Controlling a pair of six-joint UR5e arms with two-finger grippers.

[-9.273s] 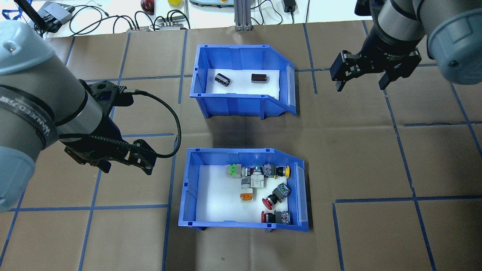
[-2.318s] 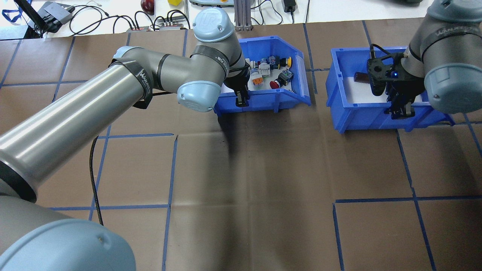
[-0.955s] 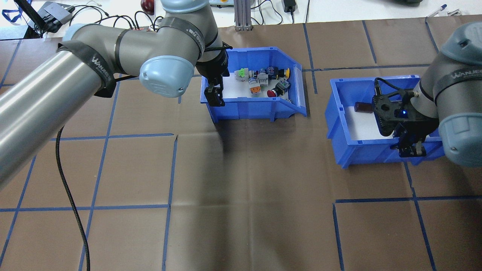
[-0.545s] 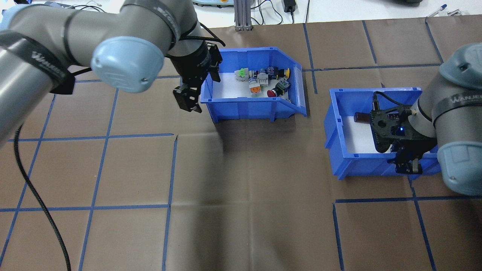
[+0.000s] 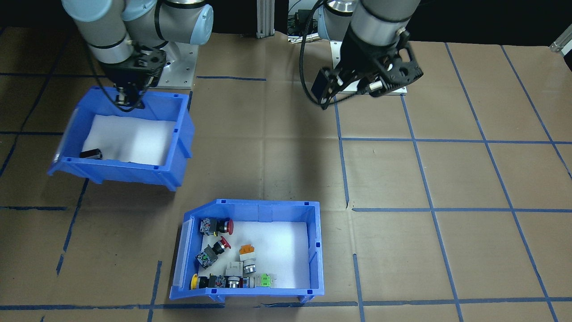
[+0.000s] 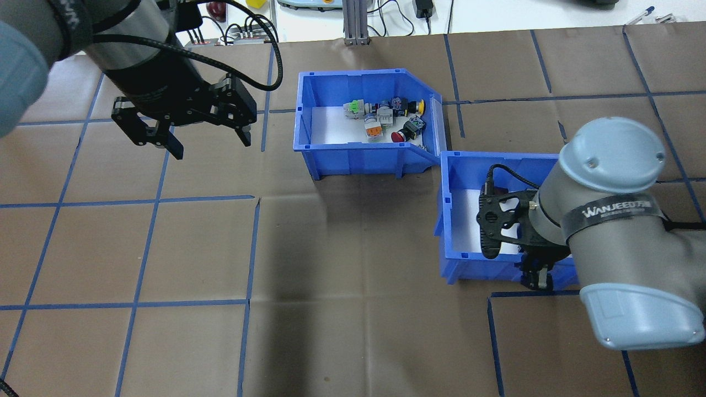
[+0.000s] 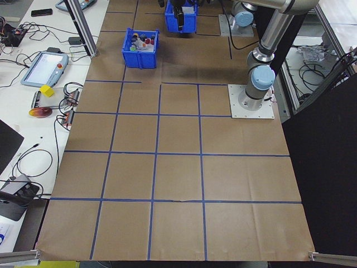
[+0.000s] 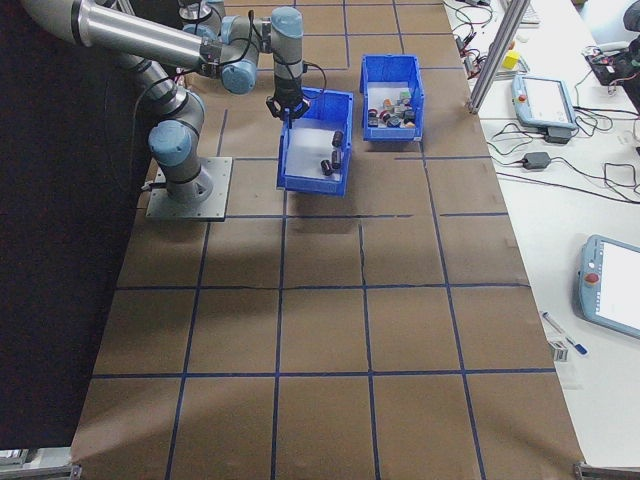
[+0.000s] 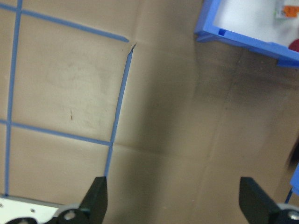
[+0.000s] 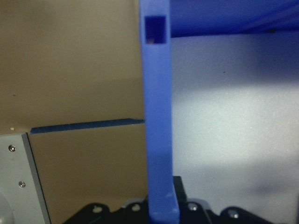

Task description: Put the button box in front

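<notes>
Risk is judged to lie with the second bin [image 6: 458,220], which is clamped by its near wall in the right gripper [image 6: 538,278] and appears lifted and tilted in the front-facing view; the 3 dark cylinders [image 8: 332,152] inside could roll out of its open front, or a corner could be knocked against the button box [image 6: 364,124], since the 2 bins are nearly touching there. The button box is set down on the brown paper table [image 6: 353,286] at the far side from the robot, its switches [image 5: 223,264] gathered toward the open end. The left gripper [image 6: 185,129] is held wide apart and empty, well clear to the box's left. Cables [image 6: 242,27] and a teach pendant [image 7: 43,68] are seen beyond the table edge, out of the way.
</notes>
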